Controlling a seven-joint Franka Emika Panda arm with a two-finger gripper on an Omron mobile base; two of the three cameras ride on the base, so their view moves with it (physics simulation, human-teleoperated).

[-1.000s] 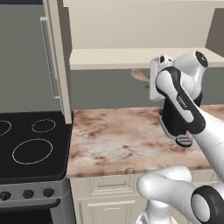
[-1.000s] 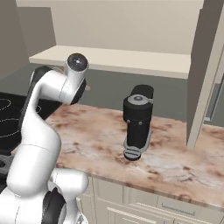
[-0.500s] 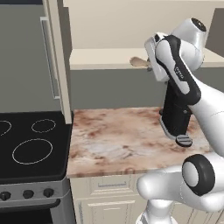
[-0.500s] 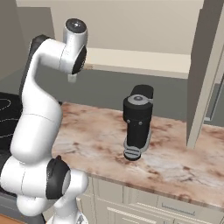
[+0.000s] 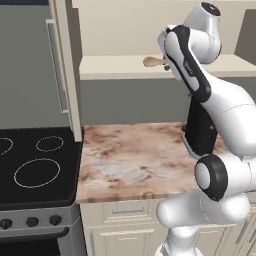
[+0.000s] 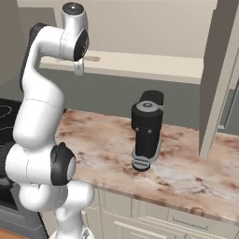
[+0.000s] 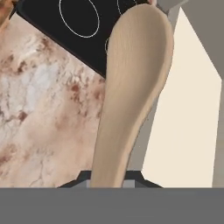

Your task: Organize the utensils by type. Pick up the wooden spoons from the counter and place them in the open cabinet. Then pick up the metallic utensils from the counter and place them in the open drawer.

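**Op:** Right, field note. Gripper (image 7: 111, 181) is nearly closed, clamped on the handle of the paler wooden spoon (image 7: 133, 87). From the hand camera the bowl of the spoon stands up between the fingertips, with the stove (image 7: 83, 26) and the marbled worktop (image 7: 39, 113) below it.

**Obs:** Where is the spoon relative to the cabinet shelf?

**Op:** Left base camera has the spoon's bowl (image 5: 151, 61) level with the cabinet shelf (image 5: 120, 67), sticking out at its front edge, hand raised high beside it. I judge it over or just at the shelf lip, not yet set down. Right base camera shows a thin tan strip on the shelf (image 6: 154, 65) near the arm's upper joint; too small for me to say if it is this spoon or another.

**Obs:** Progress?

**Op:** Late, by my read. This wooden spoon is at the point of placing. I cannot confirm any spoon resting in the cabinet. No other utensils are in view on the worktop.

**Obs:** Containers?

**Op:** Shelf looks bare apart from that strip. On the worktop below the shelf stands a black cylindrical appliance (image 6: 147, 130), upright, nothing in it that I can see.
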